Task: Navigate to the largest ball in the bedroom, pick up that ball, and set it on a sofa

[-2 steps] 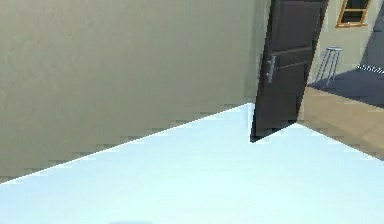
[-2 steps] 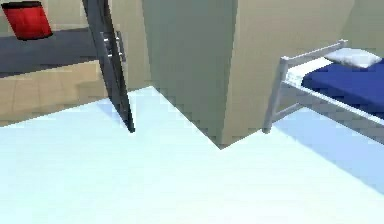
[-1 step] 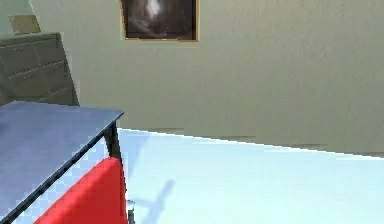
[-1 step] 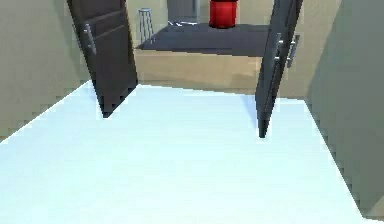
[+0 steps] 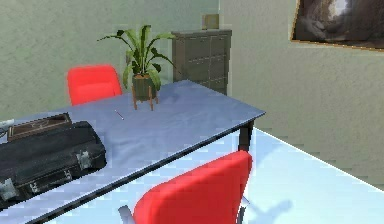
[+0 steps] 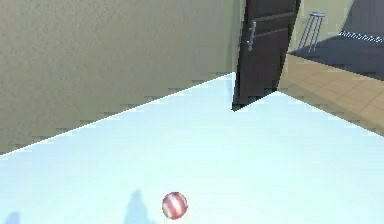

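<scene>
- One ball, striped red and white, lies on the pale blue floor, low in the arm side view and a little left of its middle, with bare floor all round it.
- It is well apart from the tan wall and from the dark door, which stands ajar onto a wood-floored room beyond.
- I cannot tell what state the pincer is in.
- The coming move turns on this: I judge the ball to lie out on the side the arm reaches to, close in to the robot. Being round, it has no long axis, so lining the arm up with it is all that matters.
- The task looks early to me: the ball is not yet picked up.
- In the forward view a grey-blue tabletop carries a potted plant and a black case.
- A red chair stands at its near side and another red chair at its far side, with a grey dresser against the wall behind.
</scene>
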